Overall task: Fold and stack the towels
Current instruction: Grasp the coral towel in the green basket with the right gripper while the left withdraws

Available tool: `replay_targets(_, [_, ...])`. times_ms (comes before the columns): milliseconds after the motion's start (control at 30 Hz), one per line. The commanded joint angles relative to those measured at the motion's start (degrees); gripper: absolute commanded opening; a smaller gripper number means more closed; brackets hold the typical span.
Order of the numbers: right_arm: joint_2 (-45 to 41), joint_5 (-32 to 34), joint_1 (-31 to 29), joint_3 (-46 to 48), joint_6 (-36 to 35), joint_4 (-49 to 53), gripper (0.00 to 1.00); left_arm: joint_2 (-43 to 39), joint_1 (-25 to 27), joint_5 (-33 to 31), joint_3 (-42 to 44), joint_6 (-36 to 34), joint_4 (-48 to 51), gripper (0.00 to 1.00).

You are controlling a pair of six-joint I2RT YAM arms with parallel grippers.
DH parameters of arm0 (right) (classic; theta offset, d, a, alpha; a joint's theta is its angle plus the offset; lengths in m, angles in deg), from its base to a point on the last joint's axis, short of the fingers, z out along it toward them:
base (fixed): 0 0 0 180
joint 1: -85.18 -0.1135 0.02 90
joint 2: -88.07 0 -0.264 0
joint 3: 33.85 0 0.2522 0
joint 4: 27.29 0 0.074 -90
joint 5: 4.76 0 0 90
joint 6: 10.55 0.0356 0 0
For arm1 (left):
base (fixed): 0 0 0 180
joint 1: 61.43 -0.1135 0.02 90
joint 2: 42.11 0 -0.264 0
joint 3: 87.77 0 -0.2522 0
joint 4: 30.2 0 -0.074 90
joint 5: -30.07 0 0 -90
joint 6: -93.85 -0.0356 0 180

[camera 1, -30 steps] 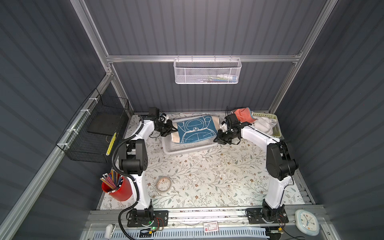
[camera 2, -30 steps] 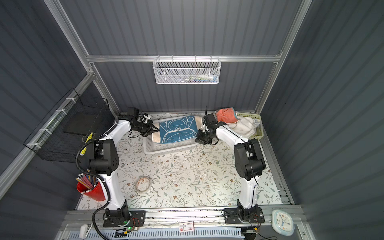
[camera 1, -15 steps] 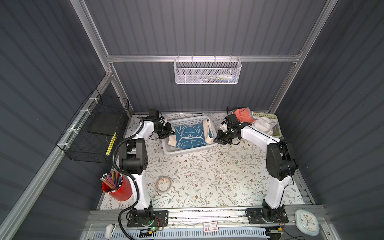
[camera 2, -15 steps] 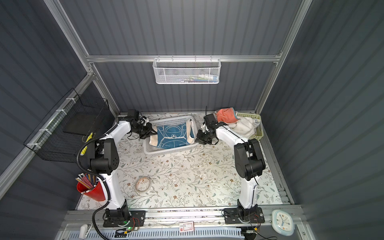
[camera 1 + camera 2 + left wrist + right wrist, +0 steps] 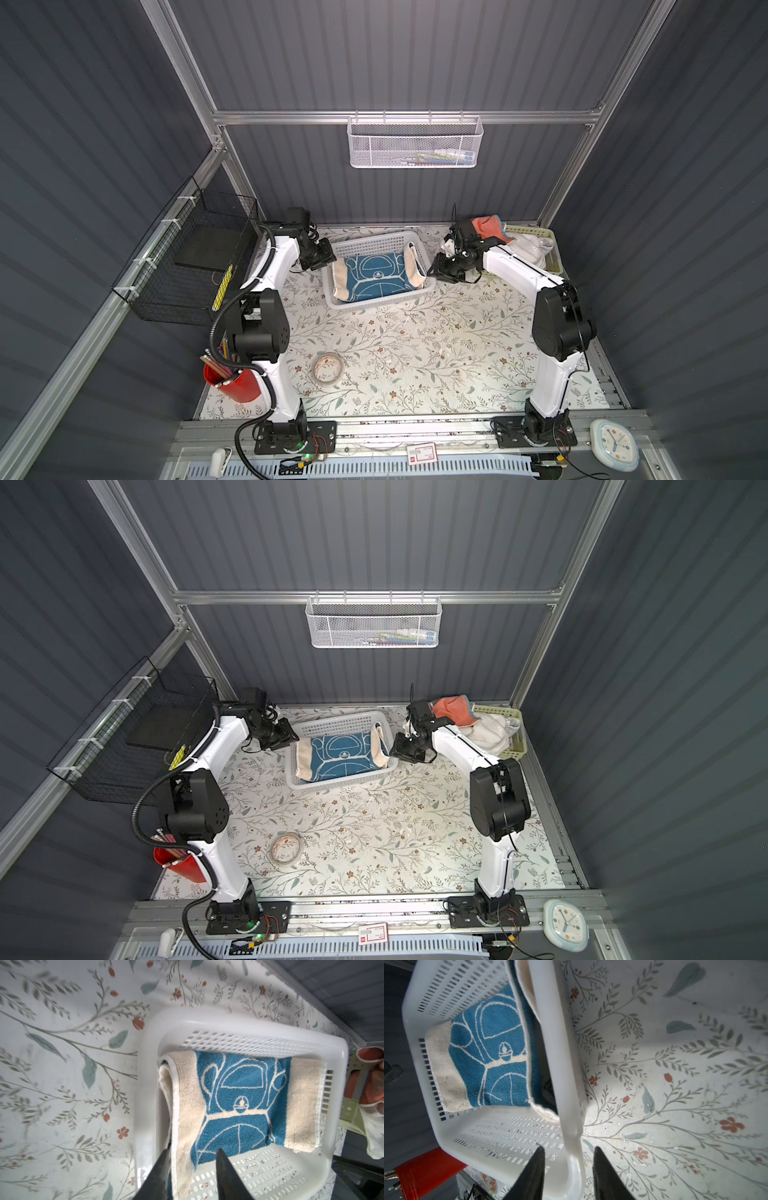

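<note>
Change since a second ago: blue towel [image 5: 376,276] no longer stretched above white basket [image 5: 365,247], lies inside it, cream ends against side walls. Left gripper [image 5: 192,1150] up above basket's left end, jaws apart and clear of the towel. Right gripper [image 5: 568,1147] opposite, jaws apart astride rim.

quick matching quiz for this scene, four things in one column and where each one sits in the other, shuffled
Things
1. blue towel
2. coral towel
3. roll of tape
4. red cup

Places
A. lying alone on the floral tablecloth, nearer the front than the baskets
B. by the tablecloth's near left corner, holding pencils
C. inside the white basket
D. on the pile in the green basket at the back right

Pairs: 1-C, 2-D, 3-A, 4-B
</note>
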Motion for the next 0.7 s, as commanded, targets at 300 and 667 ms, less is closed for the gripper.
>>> replay_targets(300, [0.9,14.1,6.8,-18.2,-13.5,17.5,0.53,1.0,23.7,3.0,-4.0,-3.3,-1.1,0.29])
replay_targets(667, [8.1,17.8,18.7,-28.1,-19.7,21.8,0.61,17.6,40.2,4.9,-12.3,1.0,-7.3,0.41])
